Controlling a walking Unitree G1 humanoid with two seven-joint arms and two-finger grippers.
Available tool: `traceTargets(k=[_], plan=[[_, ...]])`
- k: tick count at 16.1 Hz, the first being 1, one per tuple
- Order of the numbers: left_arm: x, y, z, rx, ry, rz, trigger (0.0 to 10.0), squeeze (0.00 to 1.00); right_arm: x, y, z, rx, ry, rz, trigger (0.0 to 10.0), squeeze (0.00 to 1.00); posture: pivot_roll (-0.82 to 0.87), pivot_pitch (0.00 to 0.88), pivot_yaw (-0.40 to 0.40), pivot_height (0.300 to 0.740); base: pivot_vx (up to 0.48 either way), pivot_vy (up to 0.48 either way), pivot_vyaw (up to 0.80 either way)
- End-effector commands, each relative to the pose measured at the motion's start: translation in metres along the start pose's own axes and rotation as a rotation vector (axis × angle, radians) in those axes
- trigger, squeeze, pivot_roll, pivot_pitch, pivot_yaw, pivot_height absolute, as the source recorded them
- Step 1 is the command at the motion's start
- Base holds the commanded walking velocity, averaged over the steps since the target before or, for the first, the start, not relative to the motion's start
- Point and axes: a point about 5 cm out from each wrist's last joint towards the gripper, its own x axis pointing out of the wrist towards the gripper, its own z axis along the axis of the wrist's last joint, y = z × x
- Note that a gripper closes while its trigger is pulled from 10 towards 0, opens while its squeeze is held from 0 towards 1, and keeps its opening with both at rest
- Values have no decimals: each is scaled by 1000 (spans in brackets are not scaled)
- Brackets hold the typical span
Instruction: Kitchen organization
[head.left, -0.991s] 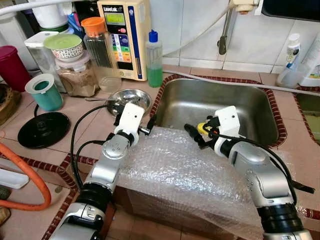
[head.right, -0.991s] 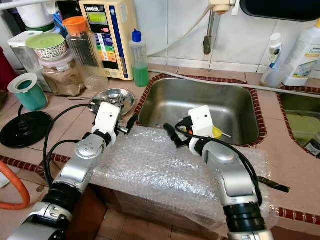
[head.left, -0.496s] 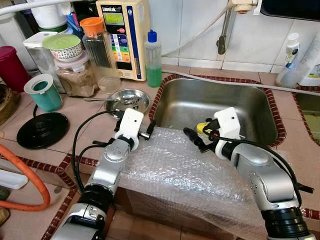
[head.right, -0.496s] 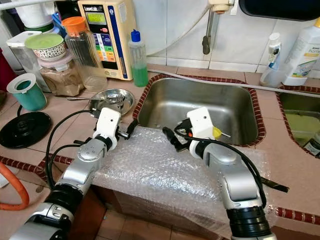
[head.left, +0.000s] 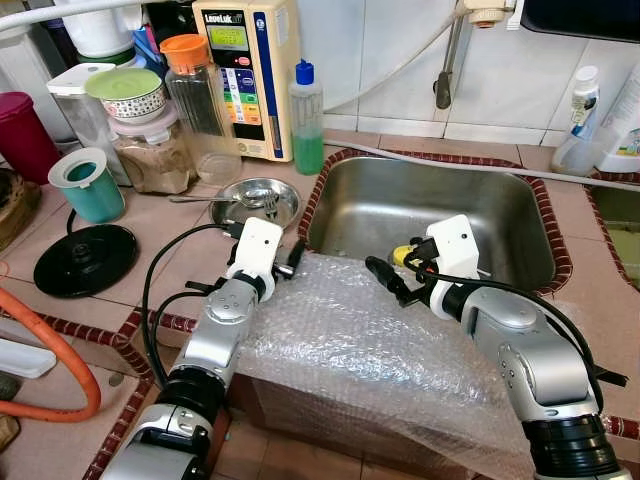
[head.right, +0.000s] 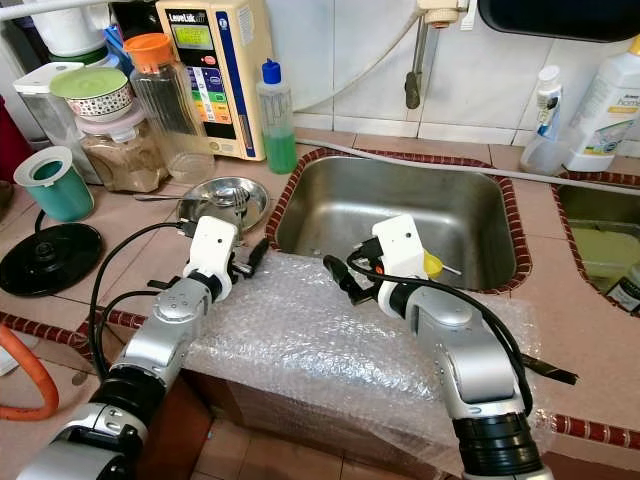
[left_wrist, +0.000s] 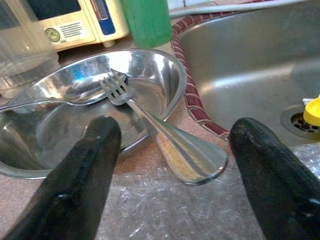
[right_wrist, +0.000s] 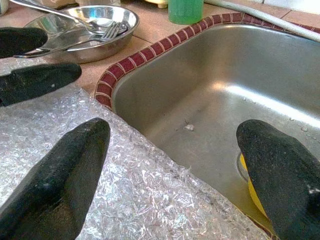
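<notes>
Head view: both grippers open over wrap at sink edge

Head view: sheet of bubble wrap (head.left: 370, 340) spread over front edge of counter (head.left: 160, 230), reaching front rim of steel sink (head.left: 440, 215). Left gripper (head.left: 291, 258) low above left far corner of wrap, fingers spread apart, holding nothing. Right gripper (head.left: 385, 280) above far edge of wrap, at front rim of sink, fingers also wide apart and empty. Small yellow piece (head.right: 432, 264) inside sink, just behind right wrist.

Steel bowl (head.left: 258, 196) on counter beside left rim of sink, just beyond left gripper. Fork (left_wrist: 150, 127) lying with tines inside bowl, handle resting over bowl rim and ending above wrap, between the two left fingers (left_wrist: 80, 170) in left wrist view, not touched by them. Spoon (left_wrist: 45, 100) also in bowl.

Right wrist view: right fingers (right_wrist: 55, 175) parted over wrap edge, with sink basin beyond.

Behind bowl: green bottle (head.left: 308, 120) with blue cap, white appliance (head.left: 245, 70) against wall, jar (head.left: 195, 95) with orange lid. Farther left on counter: teal cup (head.left: 88, 185) and black lid (head.left: 85, 258). Orange hose (head.left: 60, 350) at left edge.
</notes>
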Motion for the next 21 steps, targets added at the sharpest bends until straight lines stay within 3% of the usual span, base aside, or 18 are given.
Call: traceTargets(k=[1, 21], plan=[[2, 2, 4, 0, -10, 0, 0, 0, -1, 2, 4, -7, -11, 8, 10000, 0, -79, 0, 72, 740, 0, 0, 0], [3, 4, 7, -6, -26, 10, 0, 0, 0, -1, 4, -9, -3, 7, 10000, 0, -80, 0, 66, 740, 0, 0, 0]])
